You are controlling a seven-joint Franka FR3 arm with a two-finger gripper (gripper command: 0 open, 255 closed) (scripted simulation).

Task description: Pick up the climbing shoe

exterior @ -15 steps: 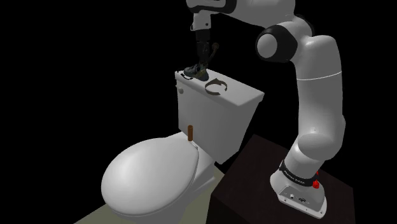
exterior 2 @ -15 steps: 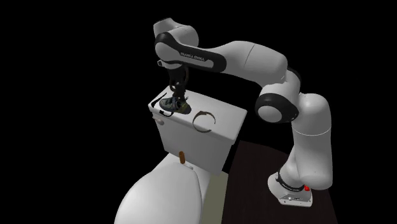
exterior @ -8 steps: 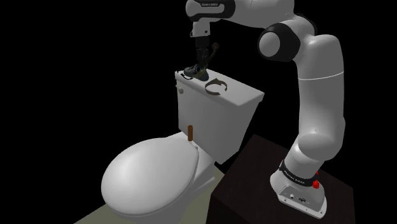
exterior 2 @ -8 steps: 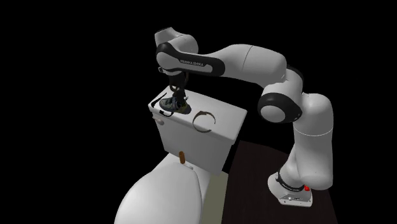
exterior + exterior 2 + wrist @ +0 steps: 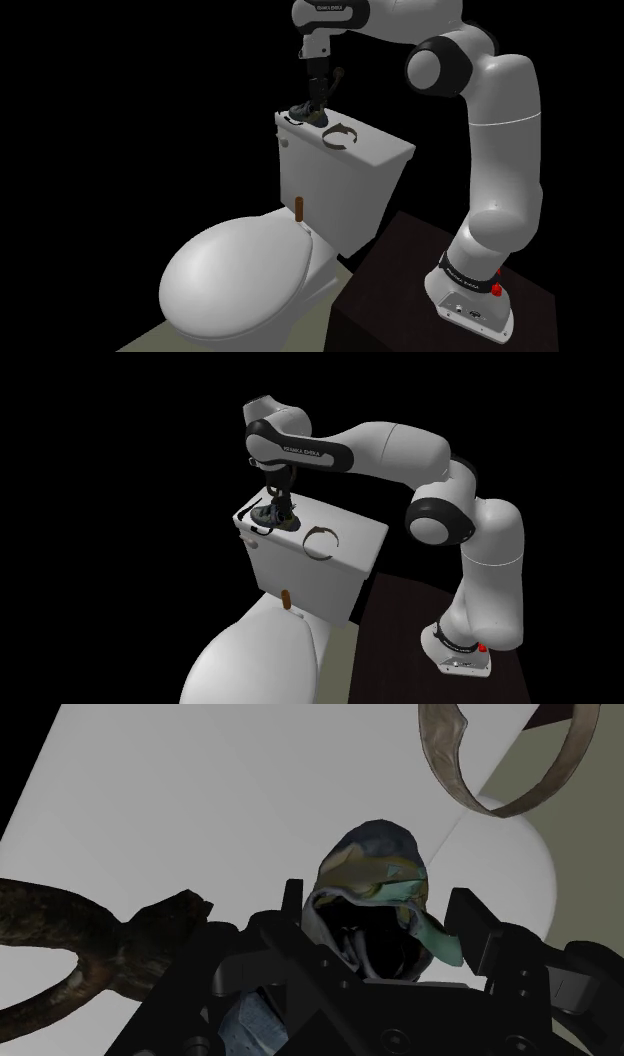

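As climbing shoe [image 5: 372, 894] sits on WC tank lid [image 5: 200, 804], fingers [image 5: 470, 919] are open around it

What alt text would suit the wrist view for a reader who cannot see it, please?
A dark blue and teal climbing shoe lies on a white toilet tank lid beneath the black gripper, a brown ring and a dark brown forked object lying nearby.

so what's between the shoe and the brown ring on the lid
Nothing: just bare white lid between shoe and ring, plain in the second exterior view.
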